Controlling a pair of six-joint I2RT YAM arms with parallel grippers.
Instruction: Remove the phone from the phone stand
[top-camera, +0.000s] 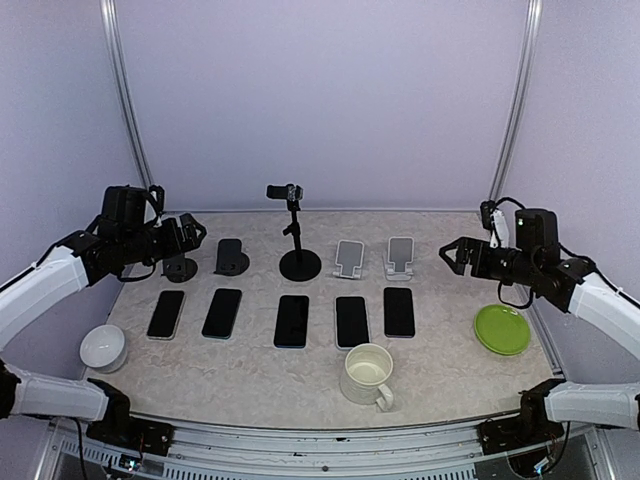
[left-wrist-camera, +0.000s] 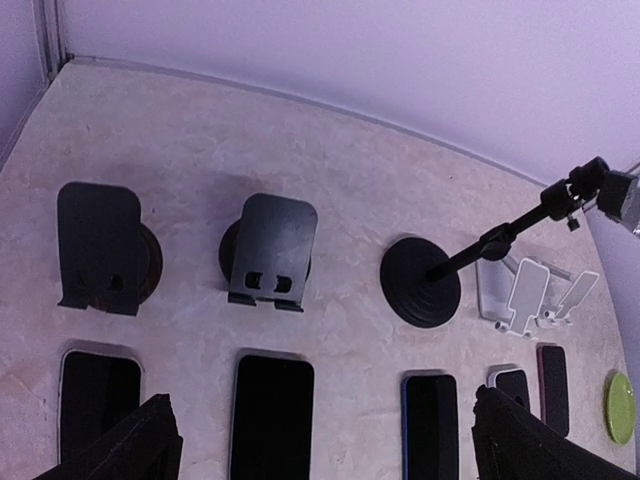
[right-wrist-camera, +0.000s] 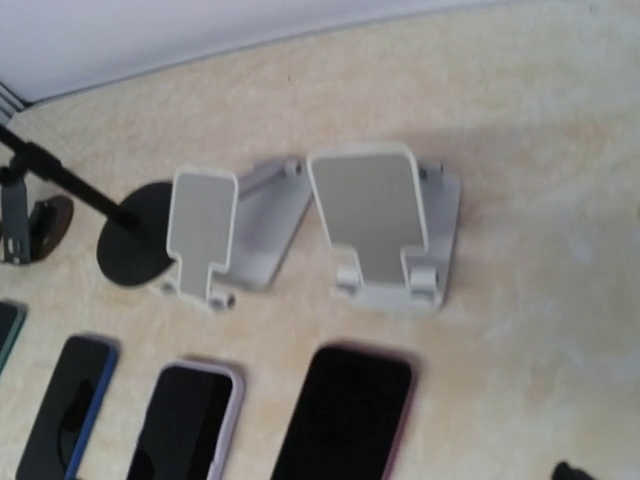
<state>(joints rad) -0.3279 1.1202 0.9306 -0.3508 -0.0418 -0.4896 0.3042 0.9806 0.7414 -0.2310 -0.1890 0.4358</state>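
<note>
Several phones lie flat, screen up, in a row on the table: the leftmost (top-camera: 166, 313), the middle one (top-camera: 292, 320), the rightmost (top-camera: 399, 311). Behind them stand two black stands (top-camera: 180, 265) (top-camera: 231, 257), a tall black clamp stand (top-camera: 298, 262) and two white stands (top-camera: 349, 258) (top-camera: 401, 256). All stands are empty. My left gripper (top-camera: 190, 232) hovers over the left black stand, open; its fingers (left-wrist-camera: 130, 440) sit wide apart above the phones (left-wrist-camera: 272, 415). My right gripper (top-camera: 450, 255) hovers right of the white stands (right-wrist-camera: 380, 220), open and empty; only one fingertip (right-wrist-camera: 575, 470) shows in its wrist view.
A white bowl (top-camera: 103, 347) sits at the front left. A cream mug (top-camera: 368, 374) stands at the front middle. A green plate (top-camera: 502, 329) lies at the right. Purple walls close in the back and sides.
</note>
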